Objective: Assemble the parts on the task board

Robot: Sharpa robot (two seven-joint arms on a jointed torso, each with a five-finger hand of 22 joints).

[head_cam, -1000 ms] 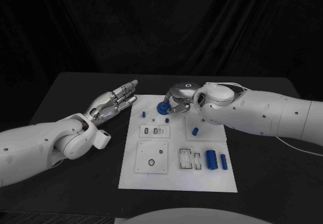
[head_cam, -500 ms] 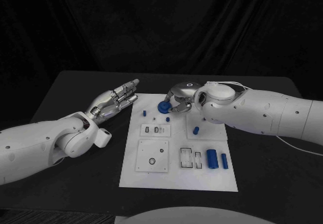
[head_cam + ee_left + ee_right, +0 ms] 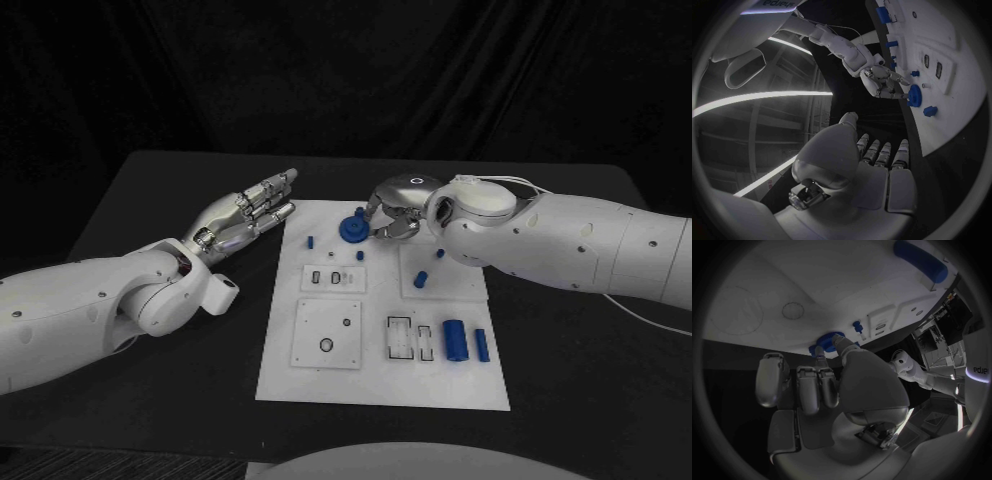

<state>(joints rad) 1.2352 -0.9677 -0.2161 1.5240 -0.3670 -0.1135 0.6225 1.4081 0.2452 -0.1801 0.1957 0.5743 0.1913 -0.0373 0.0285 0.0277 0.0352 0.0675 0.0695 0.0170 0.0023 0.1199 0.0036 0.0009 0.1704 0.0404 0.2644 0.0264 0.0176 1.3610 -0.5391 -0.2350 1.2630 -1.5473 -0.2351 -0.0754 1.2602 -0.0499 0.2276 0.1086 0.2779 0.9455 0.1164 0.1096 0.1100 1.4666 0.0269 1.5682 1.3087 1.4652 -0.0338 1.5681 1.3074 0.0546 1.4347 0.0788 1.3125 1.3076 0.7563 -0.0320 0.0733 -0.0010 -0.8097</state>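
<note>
Right hand (image 3: 392, 217) drew back slightly; blue disc (image 3: 351, 230) at its fingertips.

Two bulky arms in smooth glossy white shells, dotted with small dark screw holes, narrow to rounded wrist housings. Each ends in a silver metallic robot hand: the left robot hand (image 3: 248, 214) has segmented fingers with paler tips, the right robot hand (image 3: 389, 210) a domed silver back. A thin white cable (image 3: 498, 182) loops over the right wrist.
</note>
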